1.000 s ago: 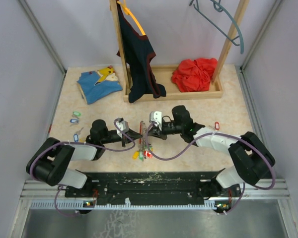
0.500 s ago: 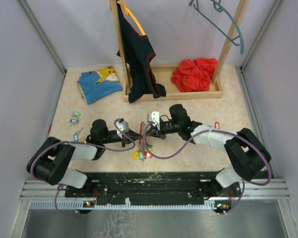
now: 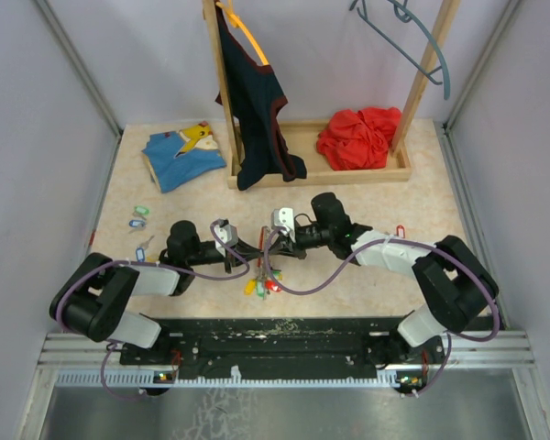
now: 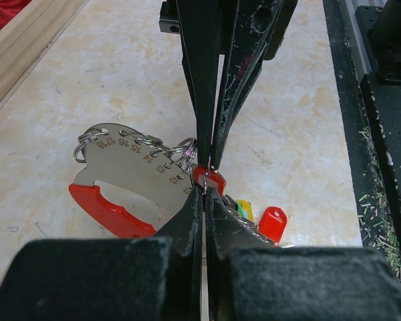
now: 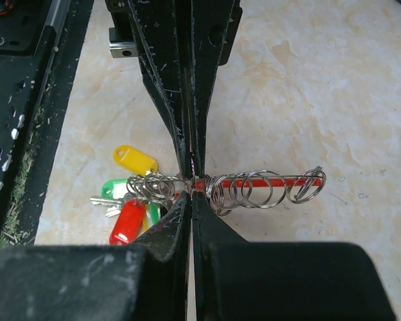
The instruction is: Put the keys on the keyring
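The keyring (image 4: 123,170) is a flat silver plate with stamped numbers, a red grip and several small wire rings; it is held on edge above the table between both grippers. My left gripper (image 4: 205,194) is shut on its ring edge. My right gripper (image 5: 190,195) is shut on the same spot from the opposite side (image 4: 209,160). Keys with yellow (image 5: 135,160), green (image 5: 113,188) and red (image 5: 127,221) tags hang from rings at one end. In the top view the grippers meet at the table's middle (image 3: 265,247), with the keys (image 3: 262,285) dangling below.
Loose keys lie on the table: green (image 3: 140,211) and blue (image 3: 145,246) tags at the left, a red tag (image 3: 401,229) at the right. A wooden clothes rack base (image 3: 348,174) with red cloth stands behind. Folded blue clothing (image 3: 179,154) lies at the back left.
My right gripper has shifted slightly to the left toward the left gripper. Both stay shut on the keyring; the hanging keys have barely moved.
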